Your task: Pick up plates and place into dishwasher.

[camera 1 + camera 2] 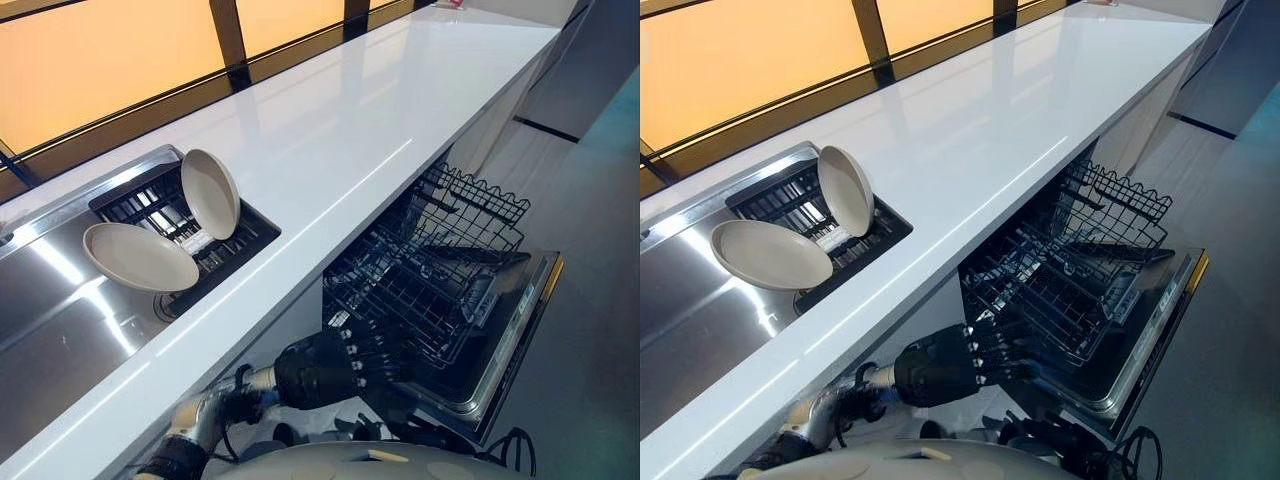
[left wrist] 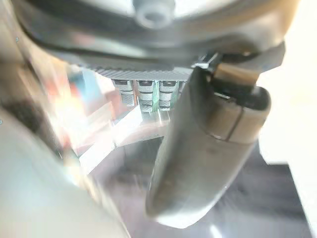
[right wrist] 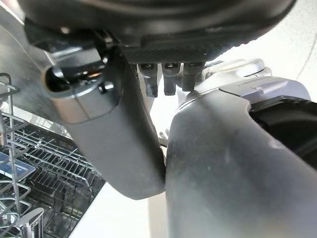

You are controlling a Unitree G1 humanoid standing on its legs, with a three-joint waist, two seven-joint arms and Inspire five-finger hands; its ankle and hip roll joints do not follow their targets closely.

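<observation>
Two beige plates stand in the black drying rack (image 1: 232, 250) set in the sink. One plate (image 1: 210, 192) is upright on its edge, and the other plate (image 1: 139, 257) leans low in front of it. Below the counter the dishwasher's door (image 1: 510, 340) is down and its lower wire basket (image 1: 430, 270) is pulled out, with no plate in it. My left hand (image 1: 318, 372) is under the counter edge, fingers straight and reaching to the basket's near corner, holding nothing. My right hand (image 3: 114, 134) hangs beside the basket (image 3: 44, 183), thumb straight, empty.
A long white counter (image 1: 350, 130) runs to the far right, with a steel sink basin (image 1: 50, 310) at its left end. Dark window frames (image 1: 228, 35) line the back. Grey floor (image 1: 590, 260) lies to the right of the open dishwasher door.
</observation>
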